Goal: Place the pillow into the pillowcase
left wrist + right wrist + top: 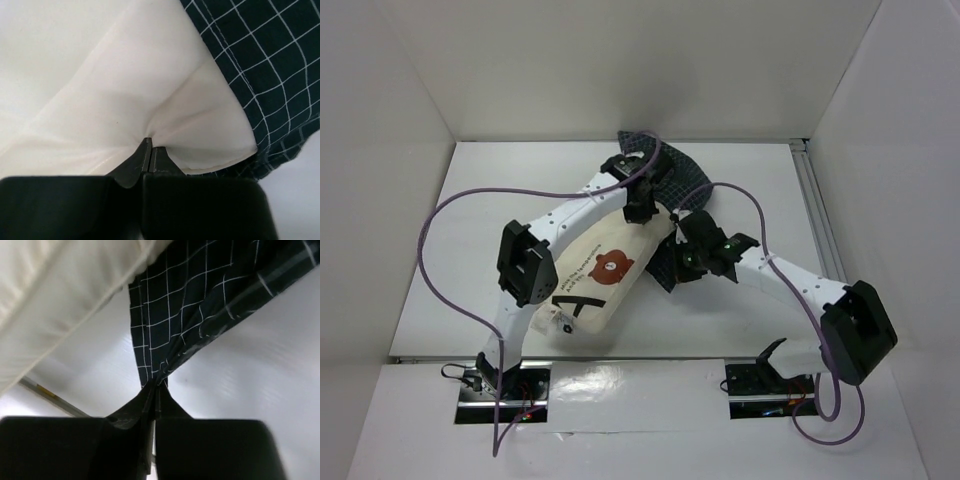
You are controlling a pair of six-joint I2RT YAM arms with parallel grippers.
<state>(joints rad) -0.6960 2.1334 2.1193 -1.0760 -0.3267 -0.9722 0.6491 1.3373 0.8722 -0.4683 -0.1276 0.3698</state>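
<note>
Pillow (595, 275) lies on a slant across the middle of the top view, printed label with black lettering and a red-orange mark facing up. Its lower end points toward the bottom left, and its upper end meets the pillowcase (678, 178), which is bunched just above centre with a dark flap showing at the cushion's right side. The white desk (500, 190) carries both. From up here the left gripper (642, 205) sits at the pillow's upper end and the right gripper (682, 255) at the checked cloth beside it, but the jaws are too small to read.

Over to the left wrist camera, and now it's plain. The left gripper (151, 147) is closed right down at the lower middle of the frame, tips together on a fold of the cream pillow (125, 75). Creases run out from the pinch. The pillowcase (260, 60) fills the upper right, touching the pillow's edge.

The right wrist camera gives what neither other view has. The right gripper (156, 385) is clamped tight on a gathered bit of pillowcase (185, 305), and the check cloth fans upward from the tips, pulled taut. The pillow (50, 300) bulges across the upper left of that frame, and bare desk (250, 380) shows at the right.
</note>
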